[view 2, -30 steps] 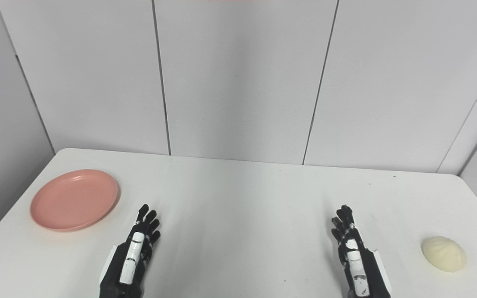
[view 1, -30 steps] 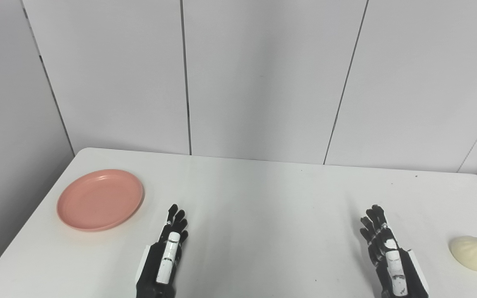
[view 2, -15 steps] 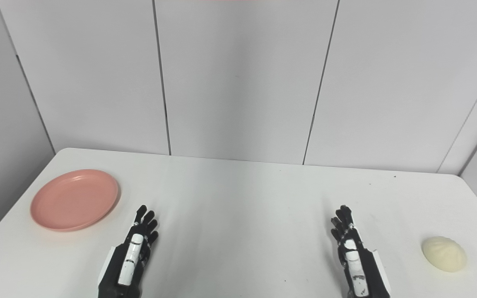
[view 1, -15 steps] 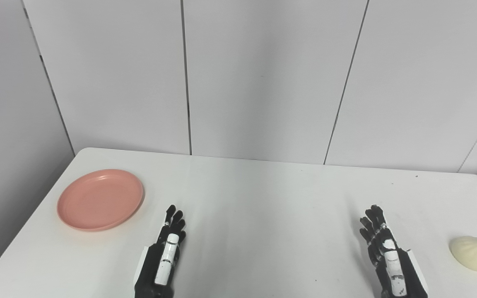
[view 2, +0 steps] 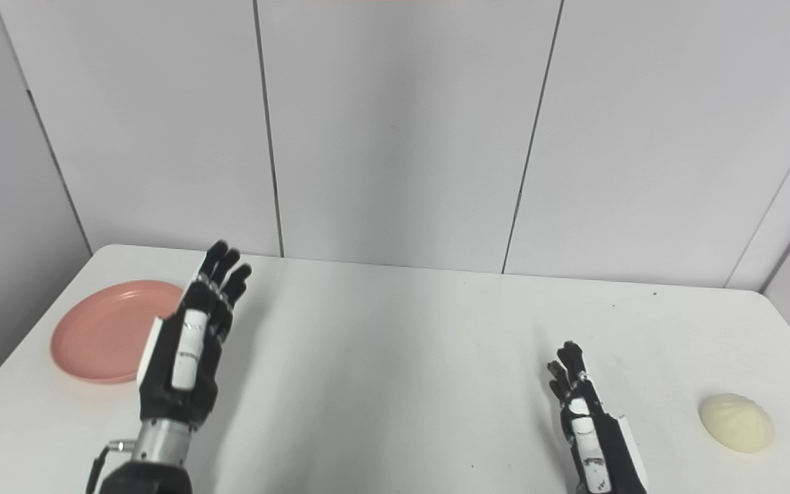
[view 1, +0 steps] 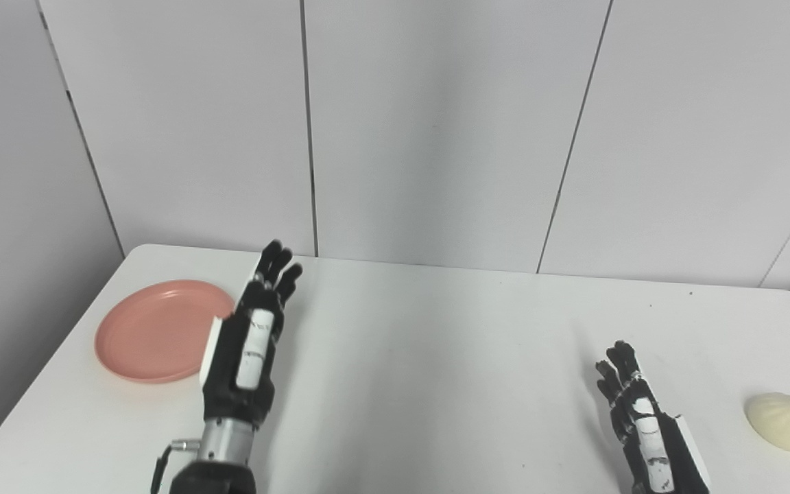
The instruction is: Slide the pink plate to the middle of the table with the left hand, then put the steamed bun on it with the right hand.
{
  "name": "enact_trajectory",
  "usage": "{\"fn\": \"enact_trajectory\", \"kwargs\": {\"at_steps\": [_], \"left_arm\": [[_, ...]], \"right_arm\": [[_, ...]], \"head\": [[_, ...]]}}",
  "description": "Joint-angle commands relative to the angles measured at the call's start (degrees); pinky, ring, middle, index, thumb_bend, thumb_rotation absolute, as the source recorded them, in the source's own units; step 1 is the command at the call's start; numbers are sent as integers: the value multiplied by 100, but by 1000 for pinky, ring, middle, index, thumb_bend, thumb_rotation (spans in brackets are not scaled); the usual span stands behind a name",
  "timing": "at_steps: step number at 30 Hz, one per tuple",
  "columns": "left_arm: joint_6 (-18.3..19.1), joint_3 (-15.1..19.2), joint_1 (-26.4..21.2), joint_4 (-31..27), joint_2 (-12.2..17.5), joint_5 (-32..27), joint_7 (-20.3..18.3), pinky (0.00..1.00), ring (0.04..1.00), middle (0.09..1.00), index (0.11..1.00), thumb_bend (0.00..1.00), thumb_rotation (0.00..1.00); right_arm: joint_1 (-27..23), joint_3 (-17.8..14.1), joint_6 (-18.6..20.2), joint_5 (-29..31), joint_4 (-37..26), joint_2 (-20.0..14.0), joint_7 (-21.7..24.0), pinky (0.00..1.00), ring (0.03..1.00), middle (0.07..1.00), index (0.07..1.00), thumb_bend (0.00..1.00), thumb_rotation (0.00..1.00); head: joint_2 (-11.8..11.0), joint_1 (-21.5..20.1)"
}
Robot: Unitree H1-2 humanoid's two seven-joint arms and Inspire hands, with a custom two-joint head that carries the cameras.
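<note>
— Since a moment ago your left hand (view 1: 247, 343) has risen off the white table (view 1: 436, 357) and swung up beside the round pink plastic plate (view 1: 155, 333), fingers straight, slightly spread, holding nothing.

— So the slide hasn't begun?

— Judging by the plate at the table's left edge, no. It looks shallow, smooth and empty. Your right hand (view 1: 645, 429) waits low, fingers extended, empty, and the pale domed steamed bun (view 1: 782, 420) sits apart at far right.
</note>
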Motion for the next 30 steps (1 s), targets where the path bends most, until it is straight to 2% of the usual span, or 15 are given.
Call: {"fn": "enact_trajectory", "kwargs": {"at_steps": [1,8,10,12,18,23,30], "left_arm": [[-26,107,-399,-221,99,-53,61,892,858,864,828,798,817],[-232,503,-1120,76,546,-44,102,779,798,791,734,788,819],[-220,646,-1361,229,706,-191,66,748,766,756,696,844,773],[-176,721,-1501,320,839,-277,4,733,758,752,693,862,772],[-69,830,-1898,658,1380,-313,-165,720,780,780,729,896,818],[-91,975,-2134,1074,1748,-558,-351,759,808,805,761,865,817],[-350,1223,-2435,2006,2266,-826,-678,763,804,818,848,863,820]], "right_arm": [[269,46,-194,-35,148,105,-9,1000,966,994,981,720,933],[276,55,-154,-51,115,151,-15,1000,973,999,990,730,931],[273,51,-137,-64,106,166,-35,1000,972,998,986,715,938],[269,51,-132,-67,103,171,-41,1000,972,998,986,714,940],[254,36,-162,-57,141,182,-36,1000,970,996,984,706,937],[254,34,-148,-71,117,197,-54,1000,963,990,979,705,937],[255,34,-168,-89,129,211,-62,1000,966,991,982,696,936]], "head": [[2,5],[-3,-60],[-1,-68],[-2,-66],[6,-59],[11,-51],[18,-69]]}}
